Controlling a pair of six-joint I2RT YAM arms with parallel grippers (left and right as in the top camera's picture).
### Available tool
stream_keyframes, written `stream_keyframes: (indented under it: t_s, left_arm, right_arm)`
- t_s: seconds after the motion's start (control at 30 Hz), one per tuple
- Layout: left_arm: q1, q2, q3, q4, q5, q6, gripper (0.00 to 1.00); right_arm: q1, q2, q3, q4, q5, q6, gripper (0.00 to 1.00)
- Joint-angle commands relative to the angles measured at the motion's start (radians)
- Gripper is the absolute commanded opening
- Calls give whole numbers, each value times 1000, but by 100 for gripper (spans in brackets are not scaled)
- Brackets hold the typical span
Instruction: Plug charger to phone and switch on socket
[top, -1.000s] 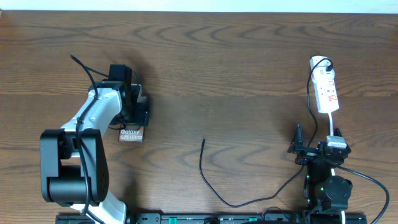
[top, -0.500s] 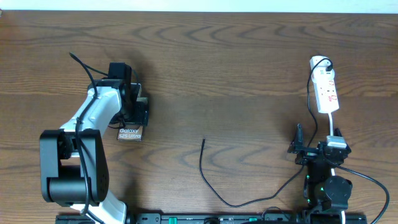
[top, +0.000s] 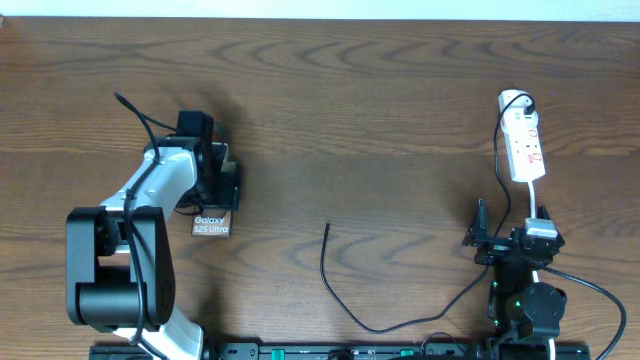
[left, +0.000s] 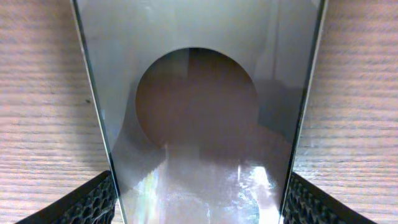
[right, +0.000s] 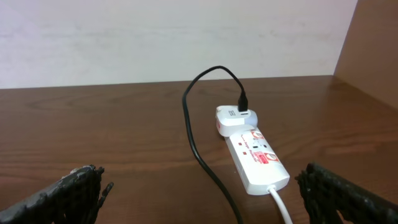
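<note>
Left wrist: gripping phone (left: 199, 93) by both long edges w/ left gripper (left: 199, 198), jaws set wide. Overhead: charger (top: 322, 262) tip loose to phone's right, socket (top: 525, 150) well apart beyond. Right gripper (right: 202, 183) gaping, empty. Hold phone flat, aim port end at tip, avoid squeezing harder.

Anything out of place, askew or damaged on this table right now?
Nothing looks damaged or spilled. The charger has its plug tip lying loose on the table, apart from the phone, which is gripped at its long edges by the left gripper. The socket lies flat at the far right.
</note>
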Motion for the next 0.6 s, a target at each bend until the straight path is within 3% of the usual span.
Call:
stream_keyframes:
  t_s: [0.0, 0.4, 0.57]
  left_arm:
    - [-1, 0, -23, 13, -8, 17, 7]
    - [-1, 1, -90, 92, 25, 13, 8]
    - [-1, 1, -93, 97, 25, 13, 57]
  right_arm:
    - [11, -4, -2, -4, 9, 13, 99]
    - [11, -4, -1, -4, 8, 13, 99]
    - [11, -4, -1, -4, 8, 13, 99]
